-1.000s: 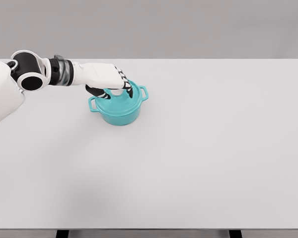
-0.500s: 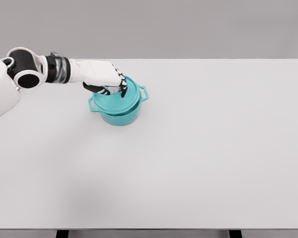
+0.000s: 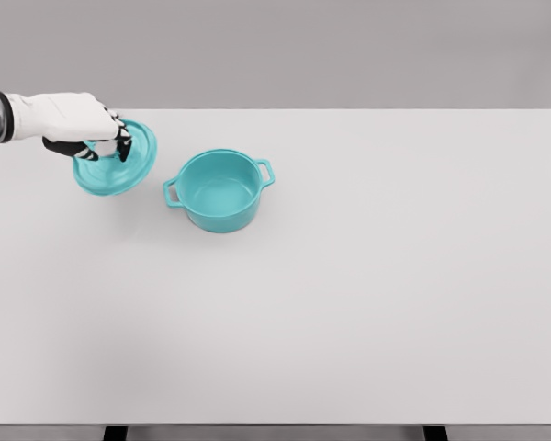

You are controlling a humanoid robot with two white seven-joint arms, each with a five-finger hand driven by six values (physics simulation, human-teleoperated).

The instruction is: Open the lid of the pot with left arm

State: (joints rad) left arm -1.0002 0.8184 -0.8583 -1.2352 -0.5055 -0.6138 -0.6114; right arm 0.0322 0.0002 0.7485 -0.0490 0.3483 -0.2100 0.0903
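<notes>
Carrying the round teal lid (image 3: 116,171) clear of the open teal pot (image 3: 219,191), left hand (image 3: 73,124) fingers clamped on its knob near the white table (image 3: 367,294)'s far-left corner; next, probably lowering and releasing.

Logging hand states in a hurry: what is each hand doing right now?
Left hand: closed on the lid, held left of the open pot.
Right hand: not in view.

Lid (image 3: 119,165) knob under robot hand (image 3: 83,129)

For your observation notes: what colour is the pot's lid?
Teal, matching the pot; the lid shows best in the head view.
</notes>
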